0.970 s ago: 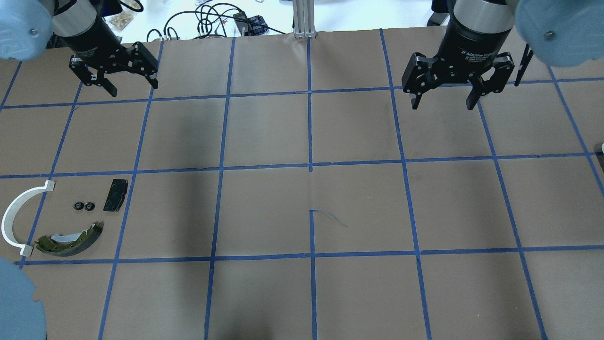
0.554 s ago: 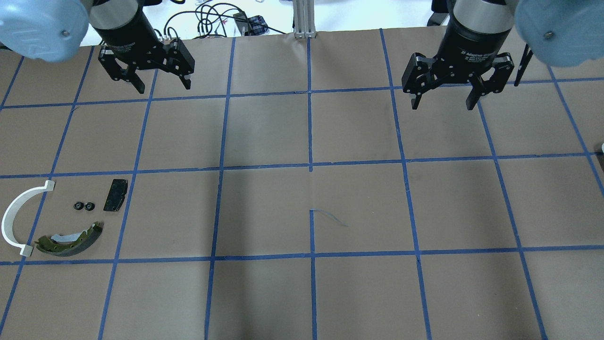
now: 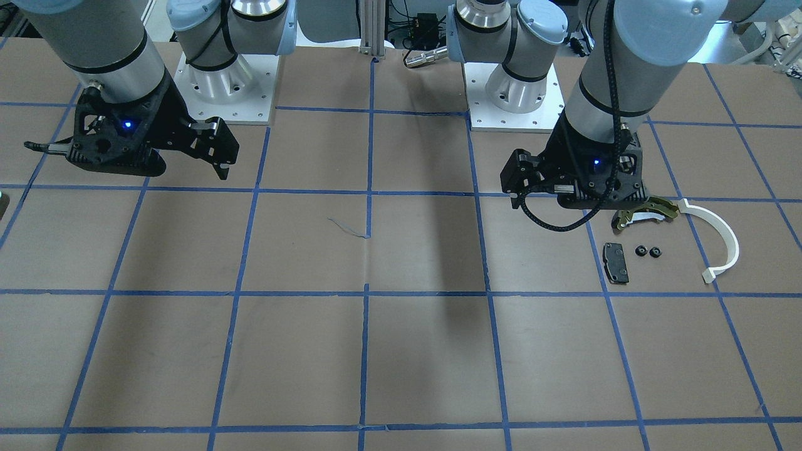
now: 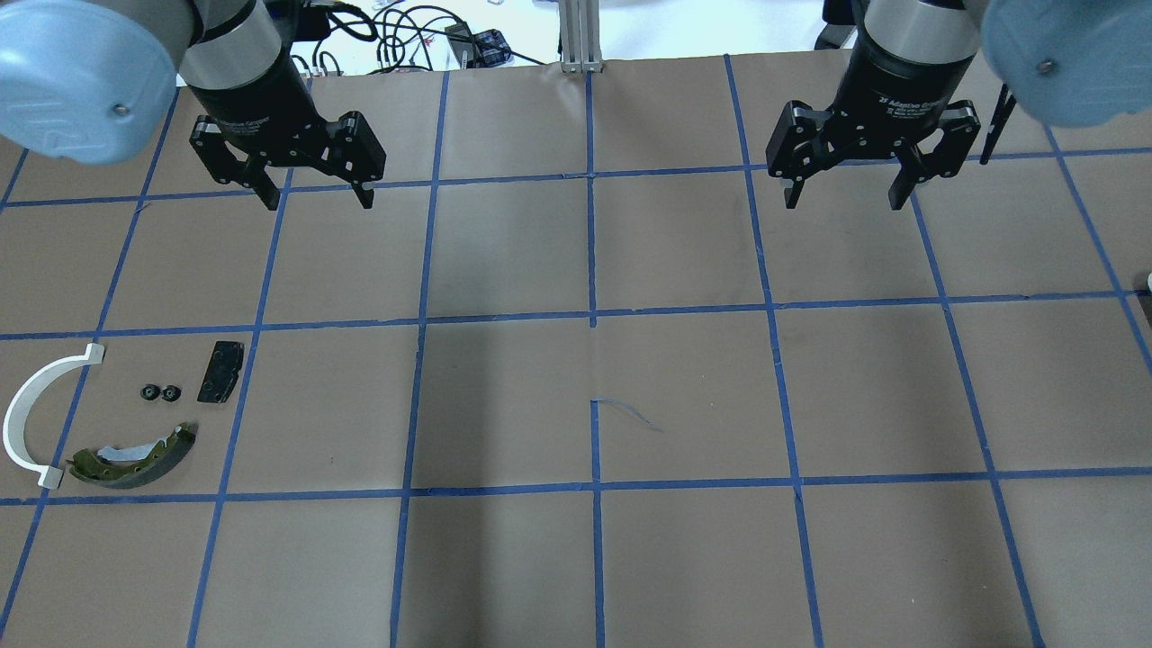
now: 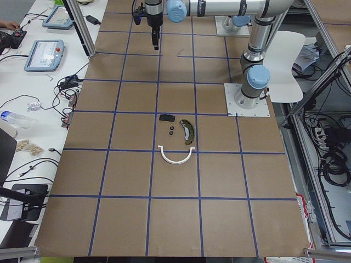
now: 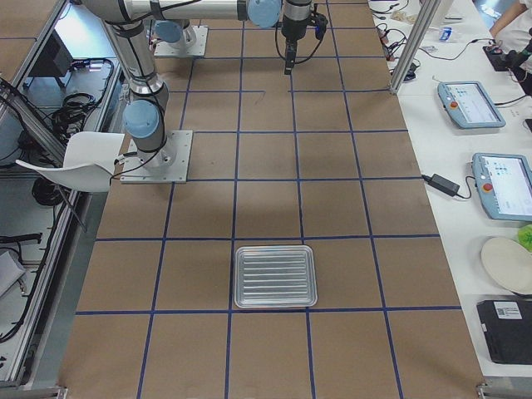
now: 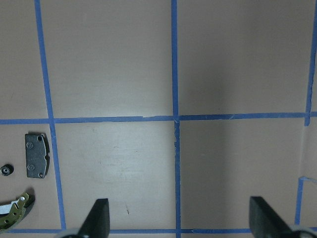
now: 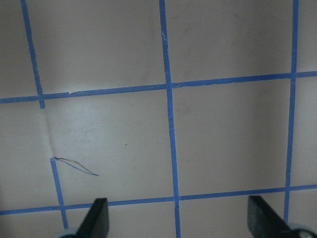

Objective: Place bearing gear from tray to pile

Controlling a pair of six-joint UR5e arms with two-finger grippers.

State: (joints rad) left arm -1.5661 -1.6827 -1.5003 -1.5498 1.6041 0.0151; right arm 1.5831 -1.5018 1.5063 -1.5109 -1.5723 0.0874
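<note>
The pile lies at the left in the overhead view: a white arc strip [image 4: 31, 414], an olive brake shoe [image 4: 135, 456], a black pad [image 4: 221, 371] and two small black bearing gears [image 4: 160, 392] lying side by side. My left gripper [image 4: 317, 196] is open and empty, high above the table, well beyond the pile. Its wrist view [image 7: 181, 218] shows the pad [image 7: 36, 155] and one gear [image 7: 6, 170] at the left edge. My right gripper [image 4: 843, 200] is open and empty over bare table. The silver ribbed tray [image 6: 241, 276] shows whole only in the exterior right view and looks empty.
The table is brown paper with a blue tape grid. Cables [image 4: 405, 40] and an aluminium post [image 4: 580, 36] stand beyond its far edge. Tablets [image 6: 470, 104] lie on the side bench. The arm bases [image 3: 225, 81] stand at the robot's side.
My left gripper has moved right and towards the table's middle, still open and empty. The right arm and the pile have not moved.
</note>
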